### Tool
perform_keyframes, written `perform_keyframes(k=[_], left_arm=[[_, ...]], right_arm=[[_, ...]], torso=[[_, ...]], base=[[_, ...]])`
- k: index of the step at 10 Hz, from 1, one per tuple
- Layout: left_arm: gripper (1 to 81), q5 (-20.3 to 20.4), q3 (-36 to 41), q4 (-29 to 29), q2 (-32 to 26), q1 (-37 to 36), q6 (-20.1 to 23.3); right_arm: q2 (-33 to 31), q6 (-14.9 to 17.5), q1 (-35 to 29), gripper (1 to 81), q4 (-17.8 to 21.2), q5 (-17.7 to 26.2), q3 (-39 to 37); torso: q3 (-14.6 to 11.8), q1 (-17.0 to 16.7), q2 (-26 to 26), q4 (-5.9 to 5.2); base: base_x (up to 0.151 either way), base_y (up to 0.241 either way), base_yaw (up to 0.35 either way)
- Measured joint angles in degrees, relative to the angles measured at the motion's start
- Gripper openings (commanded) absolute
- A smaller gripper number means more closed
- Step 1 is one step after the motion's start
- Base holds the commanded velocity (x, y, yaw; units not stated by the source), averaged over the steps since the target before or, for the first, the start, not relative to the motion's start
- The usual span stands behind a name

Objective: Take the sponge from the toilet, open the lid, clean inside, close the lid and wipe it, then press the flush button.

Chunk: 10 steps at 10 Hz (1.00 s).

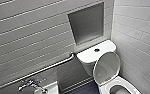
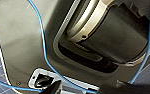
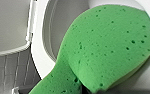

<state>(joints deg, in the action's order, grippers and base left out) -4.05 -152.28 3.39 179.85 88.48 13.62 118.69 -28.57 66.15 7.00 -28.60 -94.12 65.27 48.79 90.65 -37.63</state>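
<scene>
step in hand: cleaning inside. Judged from the lid already up and the sponge off the tank.
sponge [image 3: 111,47]: green and pitted, very close in the right wrist view, over the rim of the toilet [image 3: 39,52]. It creases near its lower end, as if pinched there.
right gripper [image 3: 89,90]: a dark edge shows under the sponge. Judged closed on the sponge, since nothing else carries it.
left gripper: cannot tell its state. The left wrist view shows the robot's own dark body and a blue cable [image 2: 42,42].
lid [image 1: 106,67]: raised, leaning back towards the tank [image 1: 89,57], inner face to the camera.
bowl [image 1: 121,87]: open, at the lower right of the head view.
flush button [image 1: 97,50]: dark dot on the tank top, untouched.
surroundings: grab bar [image 1: 48,66] on the tiled wall, recess [image 1: 87,23] above the tank, tap [image 1: 28,85] at lower left.
next move calls for: a firm hold while the sponge goes down past the rim and rubs the inner wall. The arm should stay clear of the upright lid, which looks easy to knock shut.
left to do: close and wipe the lid, then flush.
</scene>
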Motion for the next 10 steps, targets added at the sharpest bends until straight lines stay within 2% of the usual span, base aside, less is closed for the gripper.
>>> perform_keyframes(k=[5,7,8,10], left_arm=[[81.1,0.02,0.00,0.00,0.01,0.00,0.02],[81.1,0.02,0.00,0.00,0.01,0.00,0.02],[81.1,0.02,0.00,0.00,0.00,0.00,0.02],[81.1,0.00,0.00,0.00,0.01,0.00,0.02]], right_arm=[[-5.77,0.05,7.36,1.0,-0.06,-7.42,10.56],[-6.18,0.05,7.94,1.0,-0.61,-8.39,11.48],[-5.71,0.07,6.95,1.0,-0.99,-7.36,10.78],[-2.23,0.07,0.00,1.0,-1.29,-2.60,7.35]], torso=[[0.00,-0.02,0.00,0.00],[0.00,-0.02,0.02,0.00],[0.00,-0.02,0.02,0.00],[0.00,-0.02,0.02,0.00]], base=[[0.000,0.000,0.000],[0.000,0.000,0.000],[0.000,0.000,0.000],[0.000,0.000,0.000]])
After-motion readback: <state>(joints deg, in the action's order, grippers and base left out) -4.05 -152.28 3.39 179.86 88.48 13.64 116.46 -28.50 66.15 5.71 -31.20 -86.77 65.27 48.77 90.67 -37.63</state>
